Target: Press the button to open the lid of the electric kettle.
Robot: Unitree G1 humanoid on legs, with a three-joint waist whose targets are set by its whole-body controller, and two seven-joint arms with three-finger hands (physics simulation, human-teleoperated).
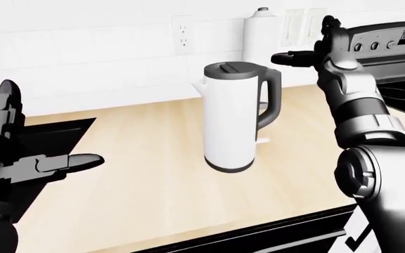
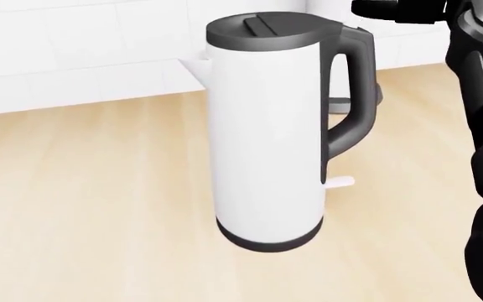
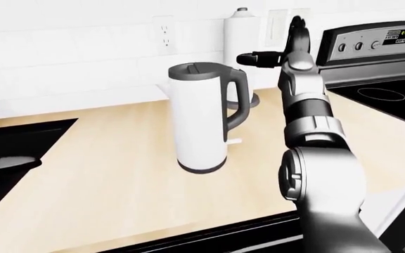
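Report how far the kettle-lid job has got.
Done: the robot stands at the counter with the electric kettle in view. In hand: the right hand is raised, fingers open, above and right of the kettle's handle, touching nothing. The left hand hangs open, far left. Left: the lid is shut; its button is not yet pressed.

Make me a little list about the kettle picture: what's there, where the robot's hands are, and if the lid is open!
kettle: white, dark lid and handle, upright on the wooden counter
lid: closed
right hand: raised at lid height, right of the handle, fingers spread, not touching
left hand: open, low at the left edge, far from the kettle
stove: at the right
wall outlet: above the kettle
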